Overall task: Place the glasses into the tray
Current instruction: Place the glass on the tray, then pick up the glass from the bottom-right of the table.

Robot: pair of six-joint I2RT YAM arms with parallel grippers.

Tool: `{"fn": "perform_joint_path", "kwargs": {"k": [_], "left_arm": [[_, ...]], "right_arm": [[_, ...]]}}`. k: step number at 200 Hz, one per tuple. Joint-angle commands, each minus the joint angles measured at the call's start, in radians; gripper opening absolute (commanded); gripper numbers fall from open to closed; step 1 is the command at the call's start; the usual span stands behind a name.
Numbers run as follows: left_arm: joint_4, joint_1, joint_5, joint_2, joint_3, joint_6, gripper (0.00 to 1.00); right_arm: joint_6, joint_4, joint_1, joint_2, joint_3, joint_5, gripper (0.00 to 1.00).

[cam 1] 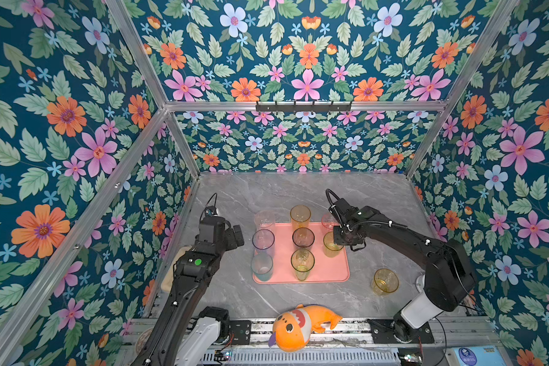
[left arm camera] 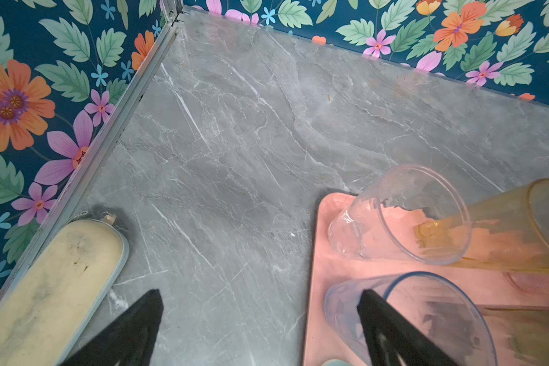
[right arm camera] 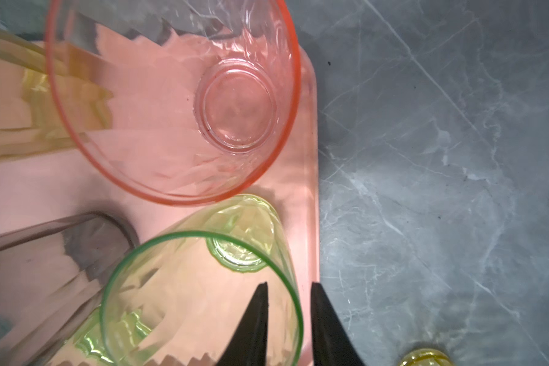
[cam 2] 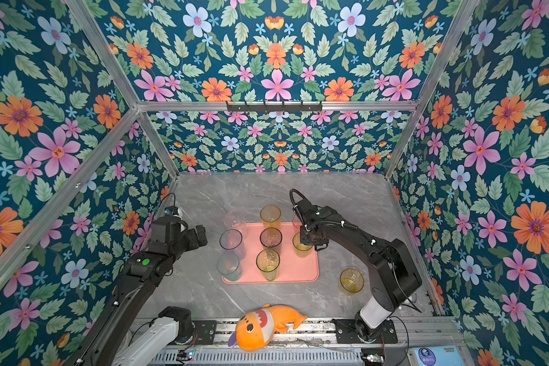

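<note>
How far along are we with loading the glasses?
Done: eight glasses stand on the tray. In hand: the right gripper straddles the rim of the green tumbler at the tray's edge, jaws parted and not pinching it. The left gripper is open and empty. Left: the yellow tumbler on the table, off the tray.

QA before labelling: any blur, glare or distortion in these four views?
Both top views: sharp, evenly lit, only faint shadows on the tray. Left wrist view: tabletop crisp; the clear tumbler refracts the tray into jagged patches. Right wrist view: very close, pink tumbler and green tumbler slightly soft, same jagged refraction.
</note>
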Motion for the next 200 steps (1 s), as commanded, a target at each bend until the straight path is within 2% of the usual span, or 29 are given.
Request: {"fn": "perform_joint_path", "kwargs": {"k": [1, 119, 178, 200], "left_arm": [[-0.005, 0.0, -0.011, -0.002, -0.002, 0.01, 0.99], [0.03, 0.0, 0.004, 0.006, -0.005, 0.003, 0.99], [0.088, 0.0, 0.029, 0.038, 0.004, -0.004, 0.99], [0.117, 0.001, 0.024, 0.042, 0.003, -0.003, 0.99]], "right_arm": [[-0.004, -0.026, 0.001, -0.025, 0.014, 0.005, 0.3], [-0.005, -0.178, 0.001, -0.316, 0.0, -0.022, 0.34], [0.056, -0.292, -0.018, -0.454, -0.091, 0.021, 0.4], [0.1, -0.342, -0.034, -0.499, -0.124, 0.023, 0.45]]}}
